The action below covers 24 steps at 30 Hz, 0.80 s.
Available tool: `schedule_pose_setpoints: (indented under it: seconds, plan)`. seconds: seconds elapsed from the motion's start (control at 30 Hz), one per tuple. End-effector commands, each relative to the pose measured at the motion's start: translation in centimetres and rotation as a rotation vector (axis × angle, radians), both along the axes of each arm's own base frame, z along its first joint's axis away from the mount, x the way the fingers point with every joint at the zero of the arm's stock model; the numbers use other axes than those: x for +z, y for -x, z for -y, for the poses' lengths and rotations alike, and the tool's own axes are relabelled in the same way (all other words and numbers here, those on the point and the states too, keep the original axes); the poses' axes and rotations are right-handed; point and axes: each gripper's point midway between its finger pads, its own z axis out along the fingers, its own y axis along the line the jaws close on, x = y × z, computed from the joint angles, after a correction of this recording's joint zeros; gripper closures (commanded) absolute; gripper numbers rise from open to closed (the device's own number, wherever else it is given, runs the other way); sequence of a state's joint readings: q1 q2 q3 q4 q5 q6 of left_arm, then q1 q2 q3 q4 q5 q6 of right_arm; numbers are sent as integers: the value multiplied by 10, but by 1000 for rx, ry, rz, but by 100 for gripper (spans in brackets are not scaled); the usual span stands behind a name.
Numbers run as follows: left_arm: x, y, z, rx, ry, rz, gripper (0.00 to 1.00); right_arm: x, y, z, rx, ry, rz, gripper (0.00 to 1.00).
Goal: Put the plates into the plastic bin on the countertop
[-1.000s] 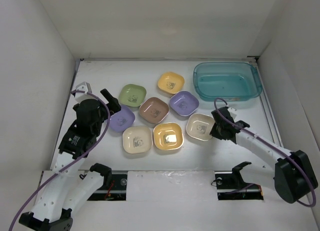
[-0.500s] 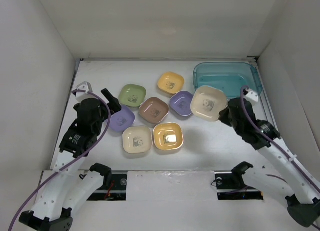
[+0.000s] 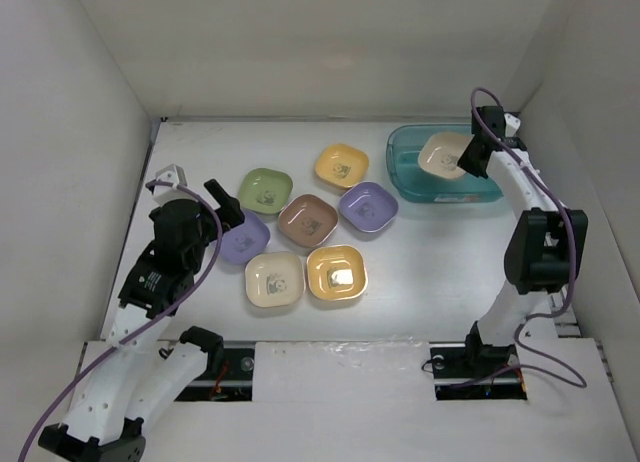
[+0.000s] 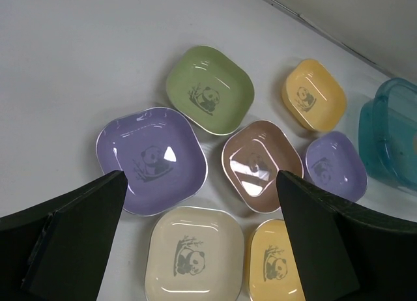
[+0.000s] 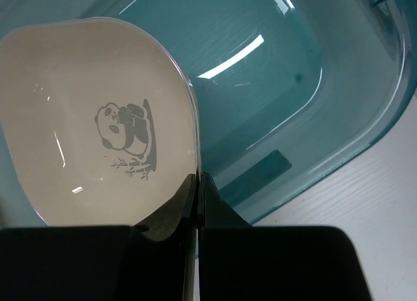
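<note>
Several plates lie grouped on the white countertop (image 3: 440,262): green (image 3: 265,189), yellow (image 3: 342,165), brown-pink (image 3: 307,218), two purple (image 3: 368,206) (image 3: 243,238), cream (image 3: 274,279) and yellow-orange (image 3: 336,273). My right gripper (image 3: 470,157) (image 5: 199,177) is shut on the rim of another cream plate (image 3: 440,155) (image 5: 98,118), holding it tilted above the teal plastic bin (image 3: 410,172) (image 5: 293,86). The left gripper (image 3: 222,207) (image 4: 201,177) hangs open over the group's left side. Nothing is between its fingers; the cream plate (image 4: 194,258) and left purple plate (image 4: 151,159) lie below.
White walls close in the countertop on the left, back and right. The bin (image 4: 391,144) stands in the back right corner, close to the right wall. The right arm reaches along that wall.
My right arm has lifted the cream plate from the right of the group and carried it back over the bin. The left arm has not moved.
</note>
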State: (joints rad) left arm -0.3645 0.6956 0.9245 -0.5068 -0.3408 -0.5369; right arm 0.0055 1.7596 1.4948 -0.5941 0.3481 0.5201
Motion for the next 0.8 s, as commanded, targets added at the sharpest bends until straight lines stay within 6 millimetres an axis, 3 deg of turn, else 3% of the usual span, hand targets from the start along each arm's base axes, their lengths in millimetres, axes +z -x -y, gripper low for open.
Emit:
schedule_pose_setpoints:
  seconds: [0.0,0.03,0.13,0.17,0.2,0.23,0.27,0.3,0.37,0.4,0.43,0.47,0.53,0.57,0.6,0.63,0.67,0.7,0.77]
  plan:
    - [3,-5,4,-21,-8,16,0,38,-25,9,56,-39,107,100]
    - [0,-6,6,-31,-7,5,0,25,-30,6,68,-54,86,100]
    - [-5,-8,9,-43,-18,-14,0,10,-41,0,112,-71,72,100]
    - [-5,-8,9,-43,-19,-14,0,-8,-43,-3,132,-84,33,100]
    - [-5,-8,10,-52,-15,-15,0,-10,-46,-5,142,-96,32,95]
    - [-5,-8,10,-52,-15,-15,0,-12,-50,-9,156,-110,33,76]
    - [-3,-9,11,-52,-12,-7,0,-17,-51,-15,176,-105,19,66]
    - [-3,-9,11,-52,-12,-7,0,-12,-53,-15,177,-104,31,63]
    - [-3,-9,11,-52,-12,-7,0,0,-53,-37,230,-92,79,57]
    - [-3,-9,11,-52,-12,-7,0,38,-53,-43,241,-72,187,53]
    - [-3,-9,12,-64,-17,-8,0,53,-50,-51,254,-62,235,40]
    - [-3,-9,12,-64,-17,-8,0,60,-43,-69,296,-50,255,4]
    - [-6,-10,12,-64,-21,-18,0,86,-24,-88,342,-36,288,4]
    - [-12,-14,14,-64,-28,-40,0,87,-13,-113,389,-34,272,4]
    - [-13,-15,12,-47,-28,-51,0,72,1,-126,413,-24,232,4]
    - [-17,-17,13,-47,-33,-65,0,78,12,-138,434,-13,257,4]
    - [-22,-19,14,-47,-44,-95,0,70,21,-149,451,4,245,4]
    - [-26,-21,14,-47,-49,-110,0,44,37,-165,494,13,194,4]
    - [-32,-26,16,-48,-59,-138,0,19,48,-180,523,-21,148,5]
